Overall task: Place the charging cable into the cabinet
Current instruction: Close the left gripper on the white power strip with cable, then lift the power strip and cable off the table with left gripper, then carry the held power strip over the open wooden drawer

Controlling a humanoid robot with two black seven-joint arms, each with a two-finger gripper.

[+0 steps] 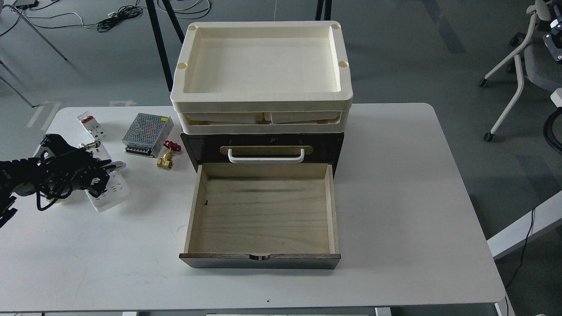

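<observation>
Left gripper (pixel 103 171) sits over the charging cable (pixel 109 191) at the table's (pixel 395 197) left side; can't tell if the fingers are closed on it. Cabinet (pixel 263 145) has its lower drawer (pixel 261 210) pulled open with nothing in it. Remaining: carry right, drop in the drawer. Right arm isn't visible.
</observation>
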